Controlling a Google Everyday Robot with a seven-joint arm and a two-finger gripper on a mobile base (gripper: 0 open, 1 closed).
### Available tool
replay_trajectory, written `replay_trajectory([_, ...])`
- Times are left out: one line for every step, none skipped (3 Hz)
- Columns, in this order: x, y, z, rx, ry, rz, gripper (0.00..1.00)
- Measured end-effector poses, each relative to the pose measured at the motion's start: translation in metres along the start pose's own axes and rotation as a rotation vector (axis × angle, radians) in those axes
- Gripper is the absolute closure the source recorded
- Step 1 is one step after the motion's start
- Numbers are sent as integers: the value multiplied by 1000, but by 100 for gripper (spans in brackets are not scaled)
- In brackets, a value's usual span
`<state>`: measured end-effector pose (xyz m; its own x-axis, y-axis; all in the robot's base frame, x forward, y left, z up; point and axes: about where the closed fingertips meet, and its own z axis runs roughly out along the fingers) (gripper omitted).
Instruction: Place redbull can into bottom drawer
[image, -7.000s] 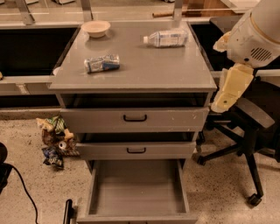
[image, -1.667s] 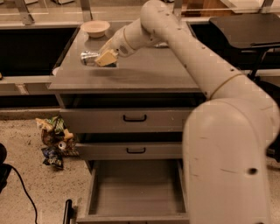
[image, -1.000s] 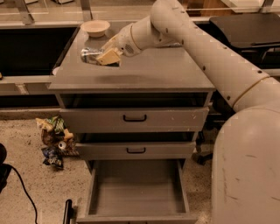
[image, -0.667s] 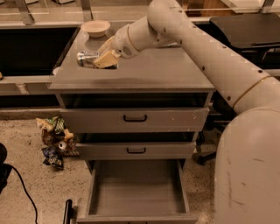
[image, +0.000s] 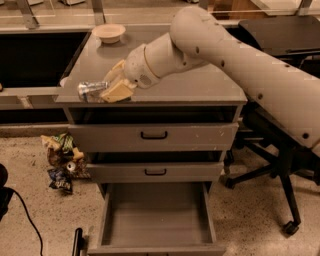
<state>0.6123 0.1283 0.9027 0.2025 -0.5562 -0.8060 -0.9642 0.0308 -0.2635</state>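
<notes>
My gripper (image: 112, 86) is shut on the redbull can (image: 90, 90), a slim silver-and-blue can held lying on its side with its shiny silver end pointing left. It hangs at the front left edge of the grey cabinet top (image: 200, 82), just above it. The bottom drawer (image: 156, 216) is pulled out far below, a plain grey box with nothing in it. My arm reaches in from the right across the cabinet top.
A tan bowl (image: 109, 32) sits at the back left of the cabinet top. The two upper drawers with black handles (image: 153, 135) stand slightly open. Crumpled snack bags (image: 62, 160) lie on the floor at left. A black office chair (image: 280, 165) stands at right.
The gripper has taken the can off the cabinet top and carried it left and forward to the front left edge. The clear bottle at the back right is now hidden behind my arm.
</notes>
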Motion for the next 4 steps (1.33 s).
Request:
replay_trajectory([12,55,13,-27,-57,88,100])
replay_trajectory([31,82,28,-64,-32,115,100])
replay_trajectory([31,83,28,-66,-31,114,100])
replay_trajectory([52,98,46,-115,8,135,100])
